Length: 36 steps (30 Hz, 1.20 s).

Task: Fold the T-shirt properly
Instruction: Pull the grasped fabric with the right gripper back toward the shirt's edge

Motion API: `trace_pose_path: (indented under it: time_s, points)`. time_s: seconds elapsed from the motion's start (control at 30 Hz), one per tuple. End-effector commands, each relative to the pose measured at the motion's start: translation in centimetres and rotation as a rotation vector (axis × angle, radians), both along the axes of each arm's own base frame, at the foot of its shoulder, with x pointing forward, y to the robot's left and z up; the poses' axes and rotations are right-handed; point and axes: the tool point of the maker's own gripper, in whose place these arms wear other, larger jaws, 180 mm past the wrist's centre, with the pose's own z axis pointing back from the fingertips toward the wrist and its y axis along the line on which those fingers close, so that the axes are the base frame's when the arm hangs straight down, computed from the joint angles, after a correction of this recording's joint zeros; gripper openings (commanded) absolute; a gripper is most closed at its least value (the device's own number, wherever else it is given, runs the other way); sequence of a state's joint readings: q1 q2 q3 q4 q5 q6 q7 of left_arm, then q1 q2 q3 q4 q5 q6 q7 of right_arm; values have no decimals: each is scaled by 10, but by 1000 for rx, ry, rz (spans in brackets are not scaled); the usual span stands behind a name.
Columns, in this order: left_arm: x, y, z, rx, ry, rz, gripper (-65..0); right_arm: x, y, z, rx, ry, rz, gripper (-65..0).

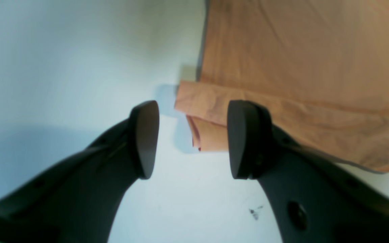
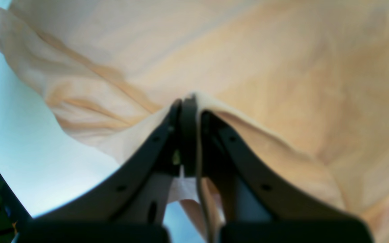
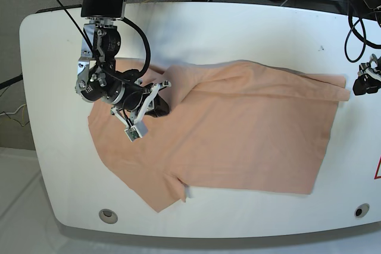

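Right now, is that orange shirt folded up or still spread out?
Mostly spread: the T-shirt lies flat on the table, one edge lifted by the right gripper.

**Robot body: two arms, two grippers**

Right arm: reaches in from the far edge on the base view's left, wrist bent downward and inward. Right gripper (image 2: 188,101): jaws pressed together, a fold of the T-shirt (image 3: 238,135) pinched between them and lifted.

Left arm: at the base view's right edge, mostly out of frame. Left gripper (image 1: 192,138): fingers parted, nothing between them, hovering beside the cloth's corner.
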<state>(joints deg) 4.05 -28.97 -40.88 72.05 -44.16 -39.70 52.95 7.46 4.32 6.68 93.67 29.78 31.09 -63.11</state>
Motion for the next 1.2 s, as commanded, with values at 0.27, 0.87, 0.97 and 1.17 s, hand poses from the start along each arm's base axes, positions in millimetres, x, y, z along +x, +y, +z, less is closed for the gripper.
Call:
trace_pose_path:
  time_s: [0.27, 0.87, 0.97, 1.17]
  points:
    - [11, 7, 23, 26, -67, -5, -345, 31, -4, 16, 41, -63, -29, -650]
    - [10, 7, 22, 27, -64, -6, -345, 62, -26, 9, 86, -87, -106, -650]
    - [10, 7, 22, 27, -64, -6, -345, 66, -29, 13, 88, -107, -114, -650]
    - [11, 7, 22, 26, -63, -8, -345, 72, -43, 17, 65, -126, -128, -650]
